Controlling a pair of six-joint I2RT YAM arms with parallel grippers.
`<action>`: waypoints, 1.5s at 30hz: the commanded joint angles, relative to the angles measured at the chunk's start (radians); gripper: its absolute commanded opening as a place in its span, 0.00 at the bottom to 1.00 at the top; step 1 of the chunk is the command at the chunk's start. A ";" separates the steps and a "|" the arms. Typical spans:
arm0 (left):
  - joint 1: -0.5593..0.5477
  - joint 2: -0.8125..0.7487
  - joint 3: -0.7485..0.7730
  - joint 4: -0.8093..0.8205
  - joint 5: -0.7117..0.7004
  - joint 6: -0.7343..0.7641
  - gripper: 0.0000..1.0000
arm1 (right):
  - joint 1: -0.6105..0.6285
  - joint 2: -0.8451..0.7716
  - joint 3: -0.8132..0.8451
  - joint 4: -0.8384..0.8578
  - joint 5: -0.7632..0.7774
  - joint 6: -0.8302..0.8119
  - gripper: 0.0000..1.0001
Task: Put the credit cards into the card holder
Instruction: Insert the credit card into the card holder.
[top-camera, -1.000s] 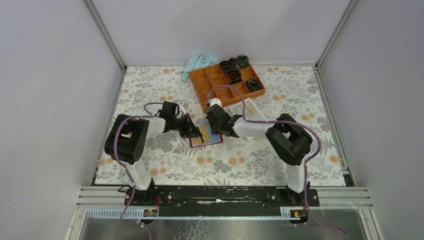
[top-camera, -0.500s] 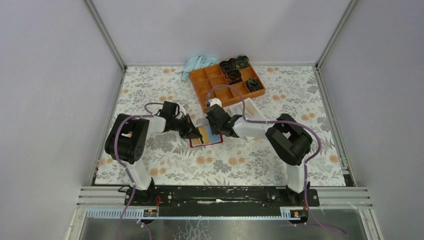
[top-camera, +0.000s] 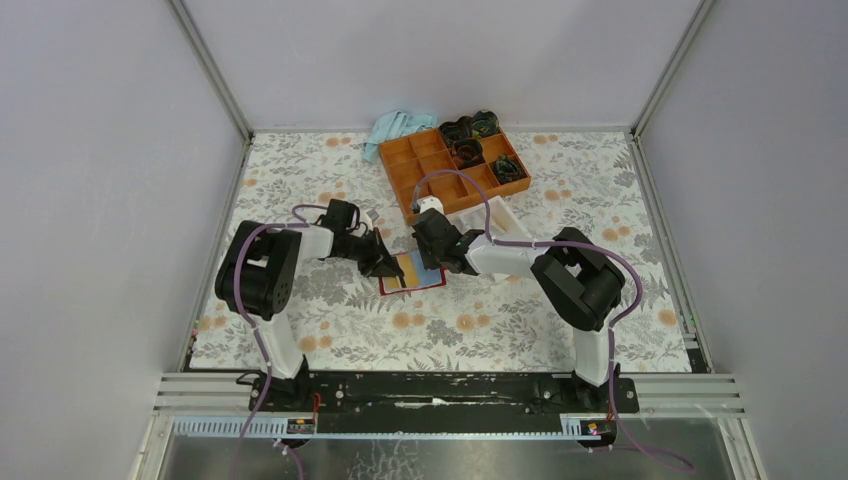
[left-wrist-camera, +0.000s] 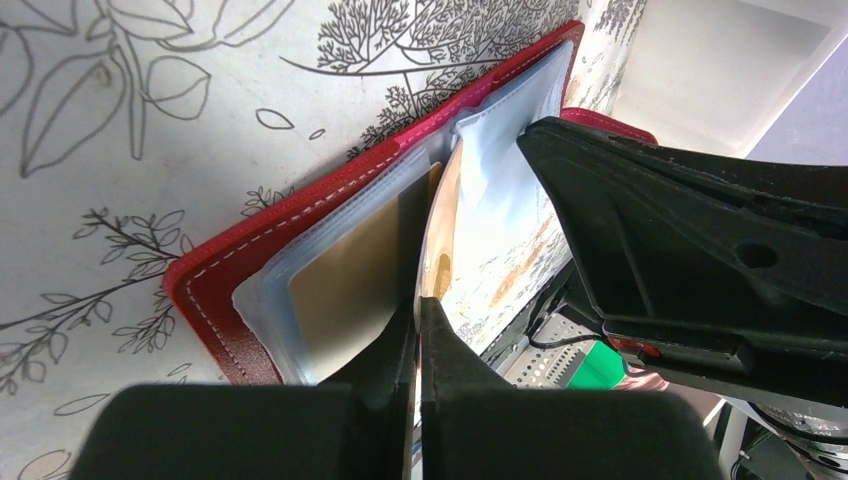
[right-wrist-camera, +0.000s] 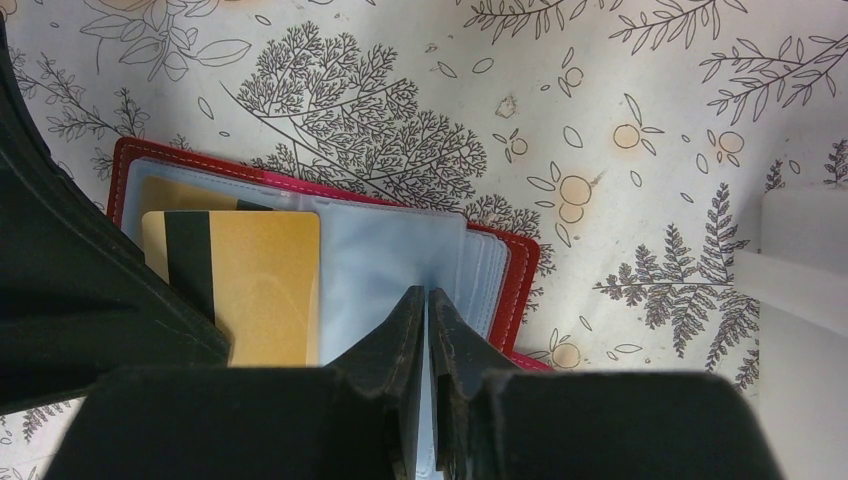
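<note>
Beyond card holder, orange tray; left pincer clamps gold card, right pincer pinches card holder sleeve.

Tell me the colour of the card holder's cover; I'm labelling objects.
The card holder is red with pale stitching, clearest in the left wrist view.

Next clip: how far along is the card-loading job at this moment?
Done: one tan-gold card already sits inside a clear pocket of the open dark-red folding card holder. In hand: the left pincer is shut on a gold card with a black stripe over the pockets, while the right pincer pinches a clear plastic sleeve. Left: sliding that card in; no other loose cards show.
</note>
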 joint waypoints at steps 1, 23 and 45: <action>0.002 0.043 -0.003 -0.101 -0.079 0.023 0.00 | -0.007 -0.002 -0.019 -0.081 -0.016 -0.018 0.13; 0.011 -0.020 -0.038 -0.044 -0.072 -0.087 0.00 | -0.008 0.012 -0.013 -0.083 -0.021 -0.020 0.13; -0.001 -0.083 -0.039 0.031 0.052 0.027 0.00 | -0.006 0.029 -0.002 -0.088 -0.028 -0.019 0.13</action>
